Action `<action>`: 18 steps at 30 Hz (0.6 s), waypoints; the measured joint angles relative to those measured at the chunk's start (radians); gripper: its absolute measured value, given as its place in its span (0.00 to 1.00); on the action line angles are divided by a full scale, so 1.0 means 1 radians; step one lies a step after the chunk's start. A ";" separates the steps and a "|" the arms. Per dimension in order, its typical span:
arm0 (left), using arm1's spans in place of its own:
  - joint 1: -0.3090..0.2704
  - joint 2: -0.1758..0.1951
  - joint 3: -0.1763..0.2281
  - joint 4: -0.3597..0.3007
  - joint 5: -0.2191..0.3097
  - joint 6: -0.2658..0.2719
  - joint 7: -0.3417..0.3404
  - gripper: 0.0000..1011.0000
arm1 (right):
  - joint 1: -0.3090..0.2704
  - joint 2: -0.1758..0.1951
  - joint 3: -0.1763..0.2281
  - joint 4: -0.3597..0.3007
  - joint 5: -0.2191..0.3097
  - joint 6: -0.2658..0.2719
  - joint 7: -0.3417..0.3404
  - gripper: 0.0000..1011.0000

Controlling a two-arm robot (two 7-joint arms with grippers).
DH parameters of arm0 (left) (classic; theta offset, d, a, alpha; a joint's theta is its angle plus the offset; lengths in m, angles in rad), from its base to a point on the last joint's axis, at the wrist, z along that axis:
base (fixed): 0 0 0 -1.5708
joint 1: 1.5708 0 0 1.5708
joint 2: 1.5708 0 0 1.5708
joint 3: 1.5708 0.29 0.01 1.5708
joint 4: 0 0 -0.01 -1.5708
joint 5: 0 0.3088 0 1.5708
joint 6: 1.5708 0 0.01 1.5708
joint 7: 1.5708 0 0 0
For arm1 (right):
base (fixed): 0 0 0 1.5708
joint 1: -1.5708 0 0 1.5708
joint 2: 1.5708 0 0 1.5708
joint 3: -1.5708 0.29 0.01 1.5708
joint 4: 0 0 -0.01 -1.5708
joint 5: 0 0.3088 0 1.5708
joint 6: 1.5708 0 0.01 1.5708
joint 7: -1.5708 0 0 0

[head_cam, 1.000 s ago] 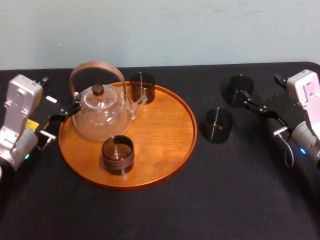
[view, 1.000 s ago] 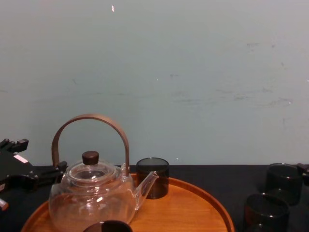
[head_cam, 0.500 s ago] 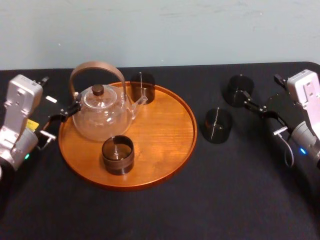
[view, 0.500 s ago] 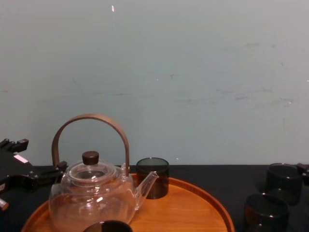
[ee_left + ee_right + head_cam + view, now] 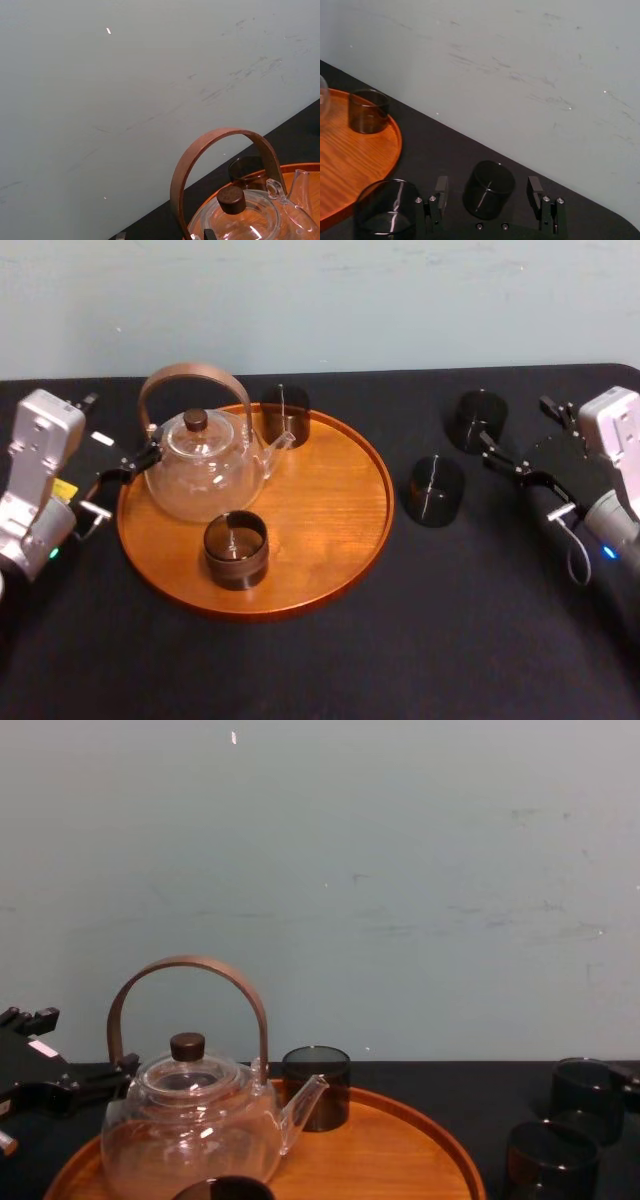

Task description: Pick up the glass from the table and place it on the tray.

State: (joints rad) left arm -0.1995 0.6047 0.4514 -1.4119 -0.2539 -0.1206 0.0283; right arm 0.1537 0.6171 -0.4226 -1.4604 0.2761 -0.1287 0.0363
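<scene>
Two dark smoky glasses stand on the black table (image 5: 450, 630), right of the round wooden tray (image 5: 335, 505). The far glass (image 5: 478, 420) (image 5: 489, 189) is in line with my right gripper (image 5: 520, 435) (image 5: 487, 186), which is open; its fingers (image 5: 440, 192) stand apart from the glass on either side and touch nothing. The nearer glass (image 5: 436, 490) (image 5: 387, 207) sits between that gripper and the tray. My left gripper (image 5: 120, 430) (image 5: 45, 1065) is parked open at the tray's left edge, beside the teapot.
On the tray are a clear glass teapot (image 5: 205, 468) with a brown arched handle and two more dark glasses, one at the back (image 5: 285, 415) and one at the front (image 5: 236, 548). The tray's right half is bare wood. A pale wall stands behind the table.
My right gripper has shifted slightly beside the far glass. Both glasses, the tray and the left arm have stayed where they were.
</scene>
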 joint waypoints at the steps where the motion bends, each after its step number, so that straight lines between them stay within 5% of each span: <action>1: 0.000 0.000 0.000 0.000 0.000 0.000 0.000 1.00 | -0.006 0.001 0.003 -0.006 0.002 0.000 0.002 0.99; 18: 0.000 0.000 0.000 0.000 0.000 0.000 0.000 1.00 | -0.147 0.020 0.059 -0.116 0.056 -0.007 0.061 0.99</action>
State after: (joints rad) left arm -0.1995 0.6047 0.4514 -1.4120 -0.2539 -0.1205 0.0283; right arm 0.0070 0.6368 -0.3636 -1.5766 0.3318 -0.1360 0.0976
